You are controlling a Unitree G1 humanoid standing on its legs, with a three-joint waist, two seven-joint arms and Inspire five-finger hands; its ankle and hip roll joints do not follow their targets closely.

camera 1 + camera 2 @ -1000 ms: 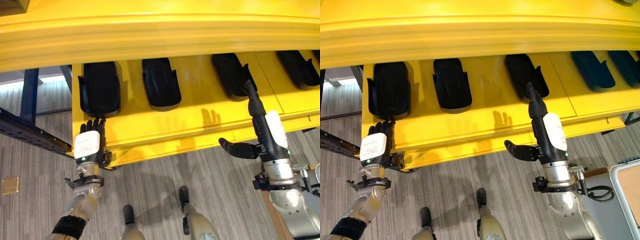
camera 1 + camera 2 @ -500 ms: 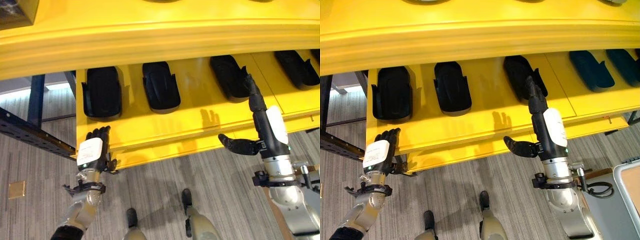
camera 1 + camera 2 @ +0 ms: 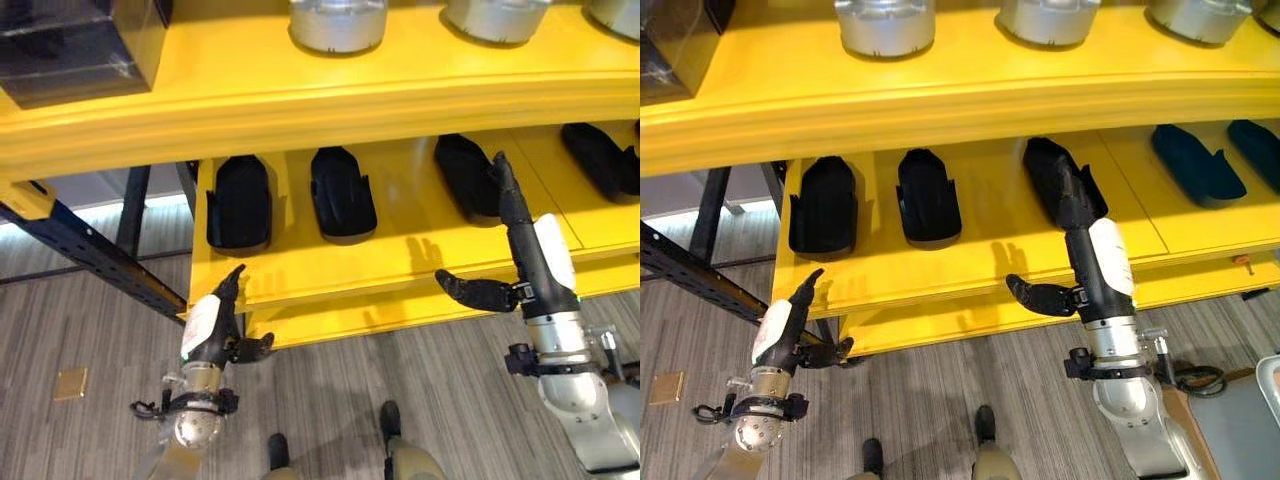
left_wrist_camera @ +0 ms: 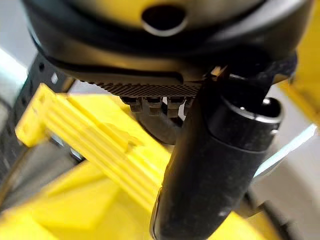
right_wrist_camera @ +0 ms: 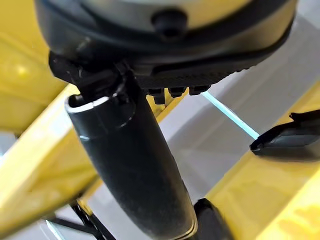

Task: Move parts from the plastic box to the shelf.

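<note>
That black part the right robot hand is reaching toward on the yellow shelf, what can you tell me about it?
The black part is a long, matte, moulded piece that looks like plastic, with a rounded far end and raised side walls. It lies flat on the lower yellow shelf, third from the left in a row of similar parts. The right robot hand extends straight fingers over its near end; whether they touch it cannot be told.

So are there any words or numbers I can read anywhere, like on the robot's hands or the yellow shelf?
No text can be read.
The white patch on the back of the left hand: too small to tell whether it carries print.
The white patch on the right hand: the same.
The yellow shelf, the black parts and the silver parts: no labels or signs visible.
</note>
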